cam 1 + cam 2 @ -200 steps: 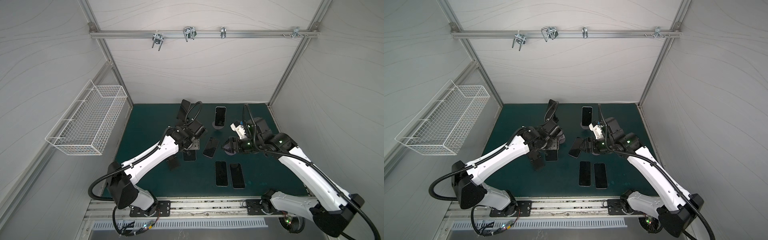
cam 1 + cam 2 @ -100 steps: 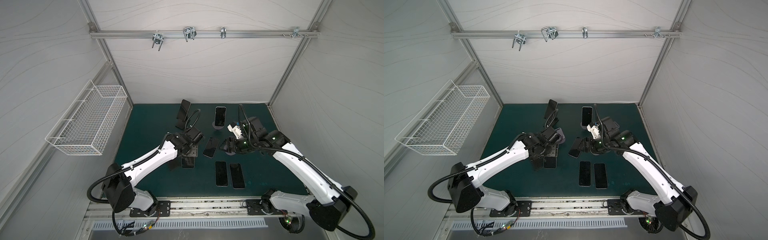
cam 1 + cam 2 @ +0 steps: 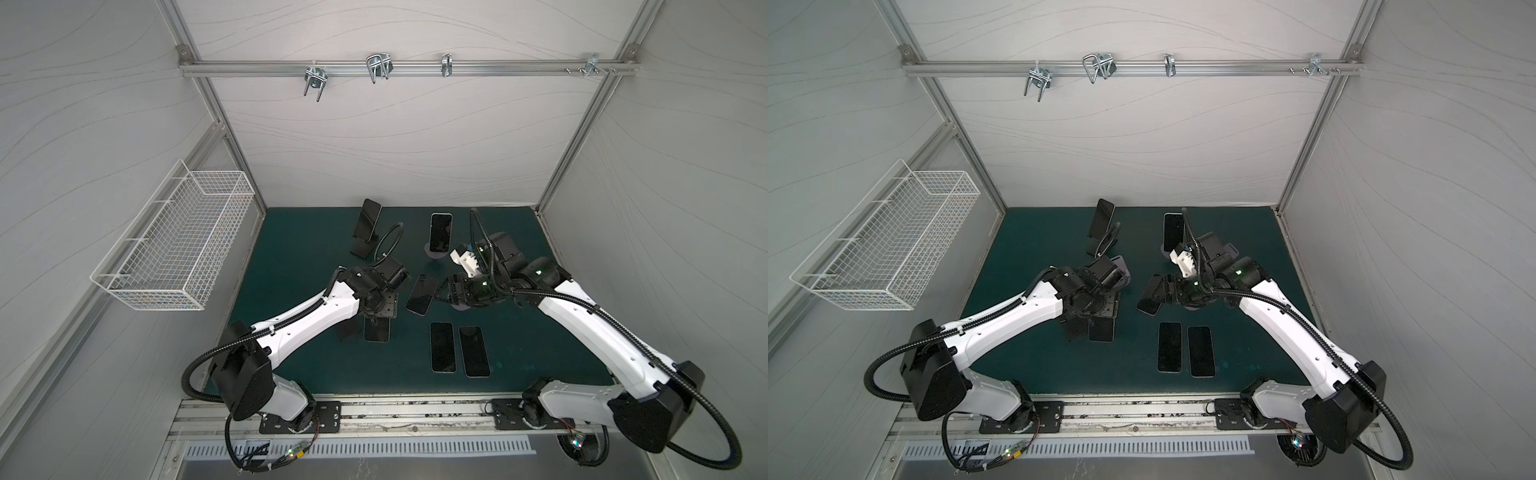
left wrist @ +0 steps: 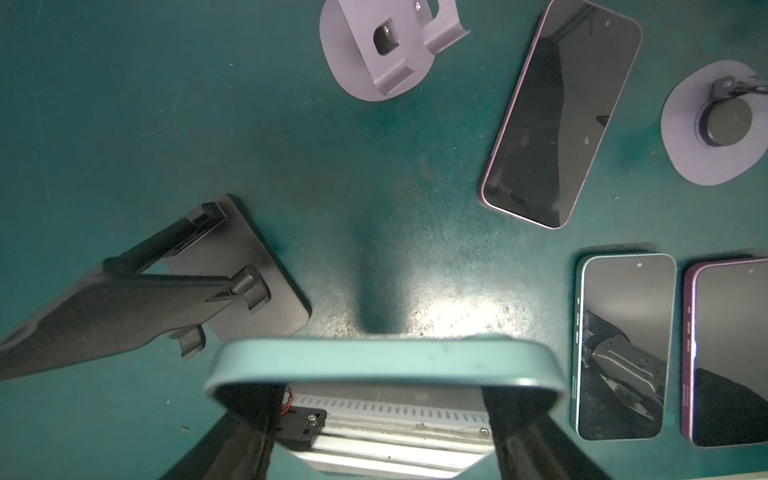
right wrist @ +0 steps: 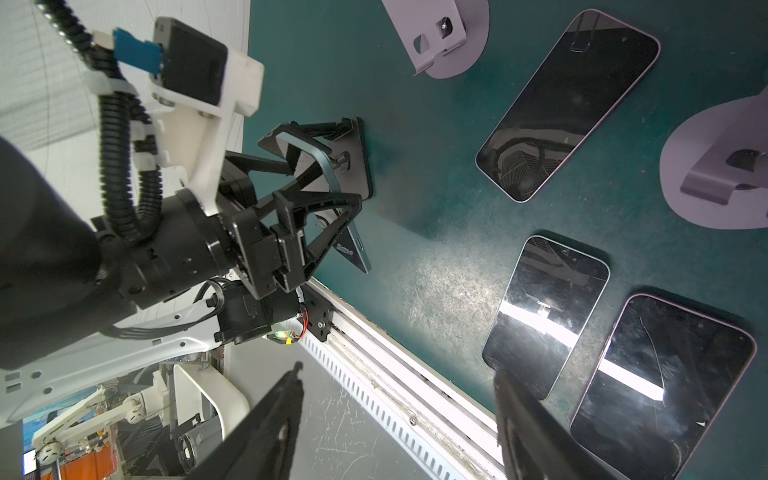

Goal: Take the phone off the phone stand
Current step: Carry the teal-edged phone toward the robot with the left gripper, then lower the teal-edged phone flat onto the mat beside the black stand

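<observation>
Glossy phone [image 4: 386, 411], scuffed matt green mat [image 4: 291, 145]

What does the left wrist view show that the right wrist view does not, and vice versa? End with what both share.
Left wrist only: the black stand unobstructed, its cradle empty. Right wrist only: the left gripper seen from outside, and the right gripper, open and empty. Both: the teal phone clamped in the left gripper, three other phones lying flat on the green mat, and two purple stands.
</observation>
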Action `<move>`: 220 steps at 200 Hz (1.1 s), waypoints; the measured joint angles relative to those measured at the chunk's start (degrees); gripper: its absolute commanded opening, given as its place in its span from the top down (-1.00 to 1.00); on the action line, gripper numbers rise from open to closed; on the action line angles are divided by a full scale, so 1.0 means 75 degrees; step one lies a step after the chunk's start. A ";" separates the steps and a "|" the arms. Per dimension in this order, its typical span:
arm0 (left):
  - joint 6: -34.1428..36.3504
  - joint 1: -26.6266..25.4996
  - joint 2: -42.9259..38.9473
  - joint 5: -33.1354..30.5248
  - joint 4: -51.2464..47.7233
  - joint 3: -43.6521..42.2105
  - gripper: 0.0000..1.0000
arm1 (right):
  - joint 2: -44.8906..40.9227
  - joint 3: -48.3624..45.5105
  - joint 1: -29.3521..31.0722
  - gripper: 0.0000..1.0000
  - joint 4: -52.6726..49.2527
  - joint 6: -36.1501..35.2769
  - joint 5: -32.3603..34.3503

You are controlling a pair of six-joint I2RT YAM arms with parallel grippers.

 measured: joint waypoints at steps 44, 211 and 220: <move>0.0152 0.0000 0.0329 0.0108 -0.0023 0.0026 -0.19 | 0.0000 0.0000 0.0003 -0.47 0.0003 0.0000 -0.0003; 0.0187 0.0000 0.0944 0.0586 -0.0338 0.0195 -0.19 | -0.0358 -0.0268 0.0009 -0.47 0.0073 0.0058 0.0090; 0.0181 0.0000 0.0973 0.0618 -0.0335 0.0195 -0.19 | -0.0350 -0.0289 0.0023 -0.47 0.0085 0.0070 0.0087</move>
